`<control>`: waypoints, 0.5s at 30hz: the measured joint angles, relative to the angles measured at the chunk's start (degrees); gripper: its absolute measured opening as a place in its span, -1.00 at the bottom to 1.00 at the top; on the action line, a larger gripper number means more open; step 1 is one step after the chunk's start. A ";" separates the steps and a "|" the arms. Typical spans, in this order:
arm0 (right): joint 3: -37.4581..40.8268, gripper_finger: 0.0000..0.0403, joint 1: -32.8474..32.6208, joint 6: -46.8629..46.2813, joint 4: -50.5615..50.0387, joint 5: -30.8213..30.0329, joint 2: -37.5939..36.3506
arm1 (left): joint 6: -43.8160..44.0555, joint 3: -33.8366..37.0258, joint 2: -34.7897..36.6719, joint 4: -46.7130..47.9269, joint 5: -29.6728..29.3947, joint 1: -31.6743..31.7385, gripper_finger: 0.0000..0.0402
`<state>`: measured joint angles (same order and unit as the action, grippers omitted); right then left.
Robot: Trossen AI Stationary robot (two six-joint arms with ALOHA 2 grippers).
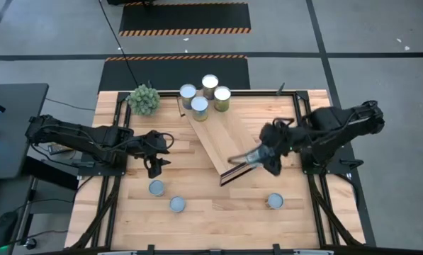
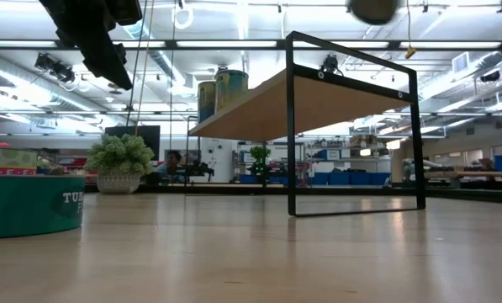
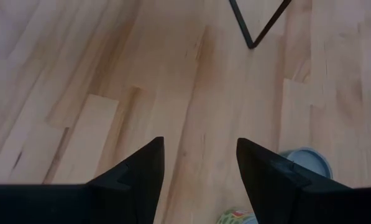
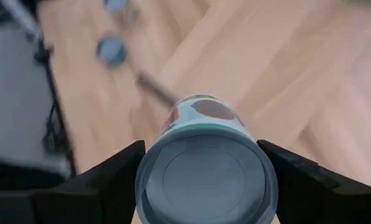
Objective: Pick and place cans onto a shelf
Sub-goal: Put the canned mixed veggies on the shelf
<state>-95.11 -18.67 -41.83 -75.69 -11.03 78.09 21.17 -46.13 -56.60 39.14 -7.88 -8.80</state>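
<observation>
Overhead and level tabletop views share the shelf point(image 1: 218, 138); wrist cameras look closely downward.

Fluorescent ceiling lights point(image 2: 234, 44) are glowing over a grey concrete floor point(image 1: 381, 42), where hazard-striped black mats point(image 1: 185, 18) are lying beyond the worktop point(image 1: 218, 212).

Four cans point(image 1: 205, 96) stand upright, clustered at the far end of the slanting light-wood shelf point(image 1: 218, 134). Three more point(image 1: 177, 204) sit scattered on the counter point(image 1: 218, 212) in front.

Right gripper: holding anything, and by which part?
Yes: the right gripper grips a can by its sides, a finger on each side. The left gripper is open and empty.
</observation>
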 joint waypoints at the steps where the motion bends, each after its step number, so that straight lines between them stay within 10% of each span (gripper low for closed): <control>1: -0.90 0.46 0.87 0.77 0.57 -1.53 0.13 | 0.03 0.00 0.00 0.00 0.00 0.00 0.02; 15: -2.25 0.46 22.55 19.80 1.09 3.85 8.40 | 3.67 0.00 0.00 -1.65 -0.77 0.00 0.02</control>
<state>-97.36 3.88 -22.04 -74.60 -7.18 86.49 24.84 -46.13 -56.60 37.50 -8.65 -8.80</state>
